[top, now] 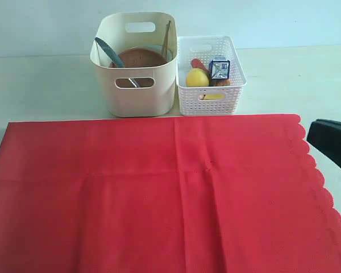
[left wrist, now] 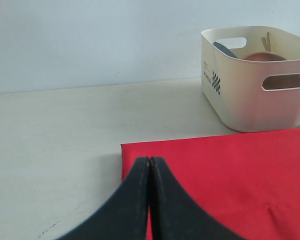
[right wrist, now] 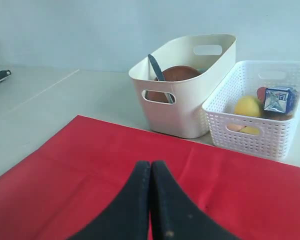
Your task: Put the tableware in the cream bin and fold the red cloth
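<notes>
A large red cloth (top: 159,199) lay spread flat across the near half of a pale tabletop (top: 45,85), with its scalloped edge on the right of the exterior view. Behind its far edge stood the cream bin (top: 136,91), and a white perforated basket (top: 213,99) stood just beside it on the right. Inside the cream bin you could see a reddish-brown plate (top: 141,58), a grey utensil (top: 108,50) leaning on the rim (knife or spoon, I could not tell), and wooden chopsticks (top: 167,37) propped in a far corner. No tableware showed on the tabletop, so that half of the job looked done and the folding not yet begun. The basket held a lemon (top: 197,77) and a small milk carton (top: 219,68).

Your left pincer (left wrist: 150,161) was shut with nothing between its jaws, its tips above the cloth near its far left corner. Your right pincer (right wrist: 150,165) was likewise shut and empty, over the cloth and facing the bins. Neither touched the fabric.

These were the risks as I judged them. Shut jaws could not take the fabric, so you would need to open them first. The cloth was thin and flat, so fingers might slide over it. If the two arms lifted unevenly, the fold would come out skewed. The far edge lay close against both containers, so a dragged cloth could shove or tip them.
</notes>
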Available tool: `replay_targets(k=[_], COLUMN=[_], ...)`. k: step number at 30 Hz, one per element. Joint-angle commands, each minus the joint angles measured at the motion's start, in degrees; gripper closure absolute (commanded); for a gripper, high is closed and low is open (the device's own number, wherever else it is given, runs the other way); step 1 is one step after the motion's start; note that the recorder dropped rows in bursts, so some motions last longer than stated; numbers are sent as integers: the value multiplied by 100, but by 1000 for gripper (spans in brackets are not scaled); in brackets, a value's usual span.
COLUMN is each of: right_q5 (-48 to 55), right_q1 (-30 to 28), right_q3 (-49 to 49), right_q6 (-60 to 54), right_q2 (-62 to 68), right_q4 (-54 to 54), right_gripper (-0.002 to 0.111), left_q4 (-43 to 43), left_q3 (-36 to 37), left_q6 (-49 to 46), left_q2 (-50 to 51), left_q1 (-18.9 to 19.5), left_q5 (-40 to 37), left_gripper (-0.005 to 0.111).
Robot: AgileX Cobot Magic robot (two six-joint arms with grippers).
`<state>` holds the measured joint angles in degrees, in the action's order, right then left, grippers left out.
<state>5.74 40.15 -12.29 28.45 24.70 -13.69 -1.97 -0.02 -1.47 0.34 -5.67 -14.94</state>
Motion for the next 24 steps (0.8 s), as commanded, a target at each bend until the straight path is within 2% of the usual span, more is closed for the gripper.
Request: replay_targets(k=[1, 5, 18, 24], right_q5=[62, 368, 219, -574], right_q1=[11, 11, 11, 11], right_q3=[314, 445, 884, 1229], right_q6=[23, 12, 12, -69], right_q2=[-606, -890, -890, -890], right_q4=[18, -15, 21, 100], right_gripper=[108, 108, 108, 108], left_q4=[-26, -26, -26, -26], left_q3=[2, 2, 2, 2], left_q6=[30, 30, 30, 30], left_q2=[-34, -34, -34, -34], left_q1=[-25, -25, -25, -25], left_q5=[23, 23, 23, 23], left_gripper=[104, 104, 104, 104])
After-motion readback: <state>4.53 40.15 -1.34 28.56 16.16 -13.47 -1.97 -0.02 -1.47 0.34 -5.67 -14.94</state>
